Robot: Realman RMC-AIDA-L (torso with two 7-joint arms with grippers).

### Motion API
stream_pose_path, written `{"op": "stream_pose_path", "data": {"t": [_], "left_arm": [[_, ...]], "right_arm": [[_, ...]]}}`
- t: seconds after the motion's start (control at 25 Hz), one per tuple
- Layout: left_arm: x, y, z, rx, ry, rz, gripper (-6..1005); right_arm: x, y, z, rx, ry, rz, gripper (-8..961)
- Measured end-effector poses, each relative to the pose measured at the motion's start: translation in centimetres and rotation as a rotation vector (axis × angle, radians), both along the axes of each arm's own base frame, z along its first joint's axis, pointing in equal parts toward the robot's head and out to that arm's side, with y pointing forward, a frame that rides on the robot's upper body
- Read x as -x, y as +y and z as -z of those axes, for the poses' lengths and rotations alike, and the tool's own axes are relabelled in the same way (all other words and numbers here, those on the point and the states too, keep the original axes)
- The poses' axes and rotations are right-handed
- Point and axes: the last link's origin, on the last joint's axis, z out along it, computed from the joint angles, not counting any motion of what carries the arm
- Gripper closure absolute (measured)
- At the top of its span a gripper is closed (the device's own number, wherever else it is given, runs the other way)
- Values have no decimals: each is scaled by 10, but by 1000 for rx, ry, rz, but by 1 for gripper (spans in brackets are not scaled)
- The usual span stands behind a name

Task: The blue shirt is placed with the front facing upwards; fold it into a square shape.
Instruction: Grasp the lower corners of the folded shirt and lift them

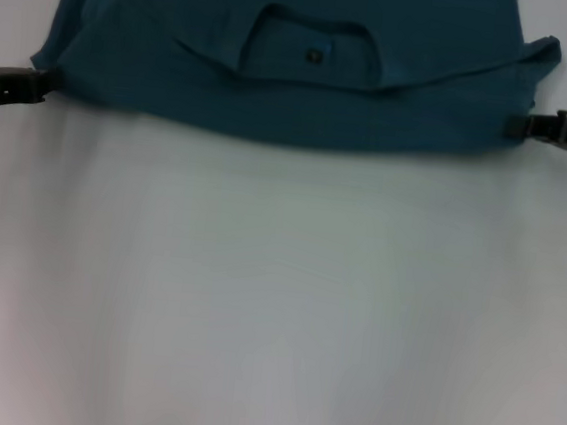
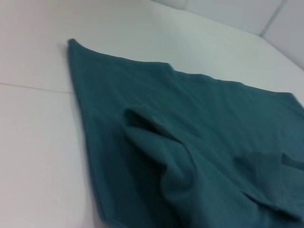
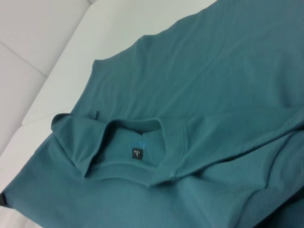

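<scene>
A: We log the blue shirt (image 1: 308, 64) lying at the far side of the white table (image 1: 276, 292), its near edge a straight fold line running across the head view. The collar (image 1: 314, 50) with its small dark label (image 3: 136, 153) sits on top, just behind that edge, so we judge the upper part to be folded over the body.

B: Grippers?

A: The left gripper (image 1: 37, 85) is at the near left corner of the folded cloth and the right gripper (image 1: 518, 125) at the near right corner, each touching the fabric edge. Both are pinching cloth.

B: Then how do we do this step well?

A: In our judgement, keep both corners level and move the two arms together, so the fold line stays straight. The left wrist view shows a raised ridge (image 2: 156, 137) in the cloth; it wants smoothing, or tension held outward across the width, before the next crease. The right wrist view shows a sleeve flap (image 3: 76, 142) crumpled beside the collar, which could skew the square.

B: Containers?

A: We see none; nothing is held in anything, only shirt on table.
</scene>
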Motion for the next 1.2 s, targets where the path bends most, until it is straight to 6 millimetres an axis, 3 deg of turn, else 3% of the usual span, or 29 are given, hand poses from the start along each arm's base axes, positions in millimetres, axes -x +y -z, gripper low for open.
{"op": "stream_pose_path", "data": {"t": [0.64,1.2], "left_arm": [[-7,-69,-21,281,-149,138,1000],[-1,-112,-19,463,-201,141,1000]], "right_arm": [[-33,-82,-21,96,8,-89,913],[-45,-141,-29,127,31,-192,913]]}}
